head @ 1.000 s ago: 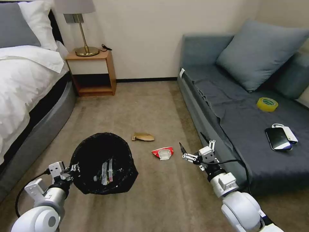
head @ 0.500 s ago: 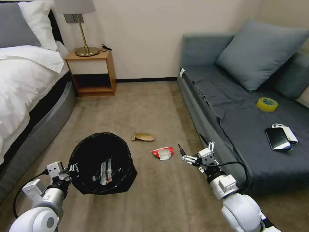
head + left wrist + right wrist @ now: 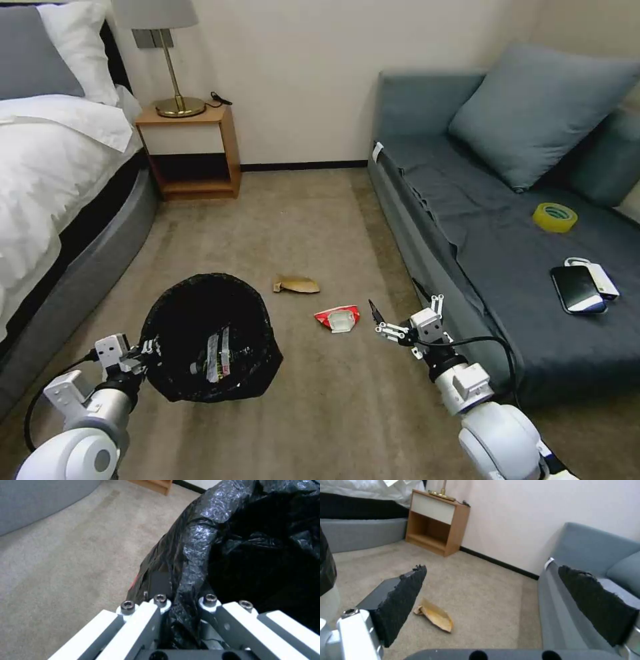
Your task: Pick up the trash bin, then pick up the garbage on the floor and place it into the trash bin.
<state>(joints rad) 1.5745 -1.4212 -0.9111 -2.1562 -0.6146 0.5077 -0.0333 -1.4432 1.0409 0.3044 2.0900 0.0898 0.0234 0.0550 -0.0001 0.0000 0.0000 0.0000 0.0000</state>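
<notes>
The left gripper (image 3: 148,347) pinches the bin (image 3: 210,337) by its bag-covered rim at about 9 o'clock on the rim; in the left wrist view its fingers (image 3: 160,601) sit on either side of the crinkled black bag (image 3: 200,555). The bin hangs tilted with its mouth up and toward the camera, and a bottle (image 3: 212,355) with a wrapper lies inside (labels hard to read). On the carpet (image 3: 313,220), a tan paper (image 3: 297,285) lies at 2 o'clock from the bin and a red-white packet (image 3: 338,317) at 3 o'clock. The right gripper (image 3: 399,308) hovers just right of the packet, jaws spread wide and empty, close beside the sofa (image 3: 467,220). In the right wrist view, the paper (image 3: 435,615) lies between its pads (image 3: 403,600).
</notes>
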